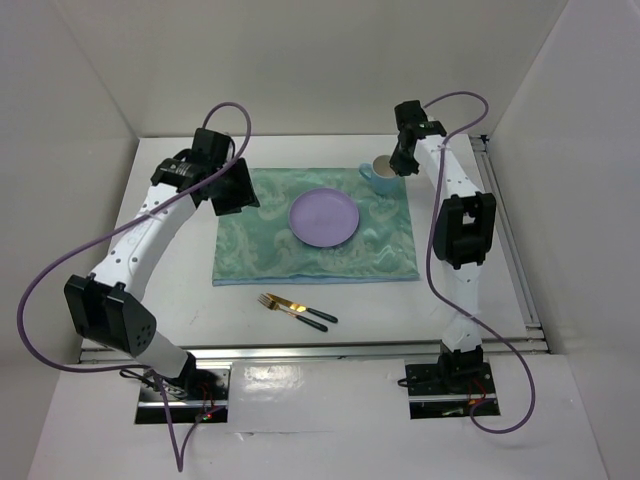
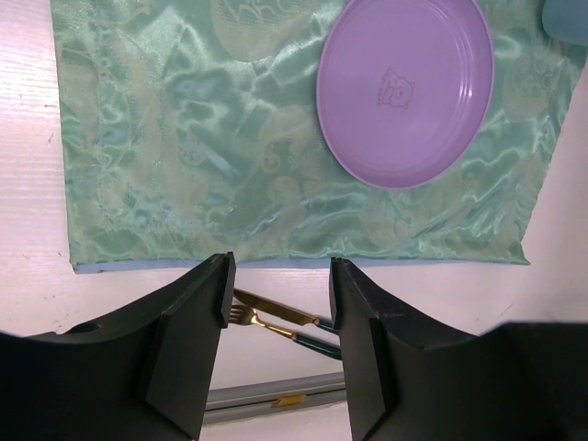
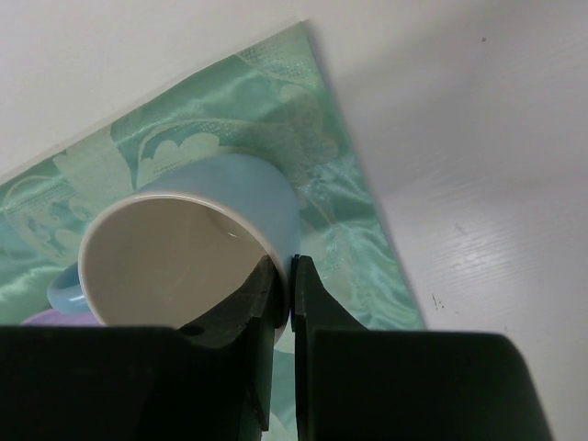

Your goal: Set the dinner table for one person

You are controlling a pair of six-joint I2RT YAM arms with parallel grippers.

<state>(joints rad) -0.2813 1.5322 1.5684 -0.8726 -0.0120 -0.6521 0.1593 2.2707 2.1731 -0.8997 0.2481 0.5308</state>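
Stock as I see it from the remote station:

1. Worktop (image 1: 400, 310): white, matte, with a metal rail along its near and right edges. It spans the area in front of both arm bases and carries everything below.
2. Mint-green cloth (image 1: 260, 240) (image 2: 184, 138) (image 3: 276, 101): patterned and glossy, lying flat at the middle of the worktop.
3. Purple plate (image 1: 324, 217) (image 2: 404, 87): round, resting on the cloth near its centre.
4. Pale blue mug (image 1: 381, 172) (image 3: 184, 248): at the cloth's far right corner, cream inside. I cannot tell whether its base touches the cloth.
5. Gold fork (image 1: 270, 300) (image 2: 243, 315) and a second utensil (image 1: 318, 318) (image 2: 276, 312): both dark-handled, lying together on bare worktop just off the cloth's near edge.
6. Left tool (image 1: 235, 187) (image 2: 280, 276): fingers apart with nothing between them. I see it above the cloth's left side, and its wrist camera frames the cutlery in the gap.
7. Right tool (image 1: 405, 160) (image 3: 283, 276): clamped on the mug's wall at the rim, one finger inside and one outside.
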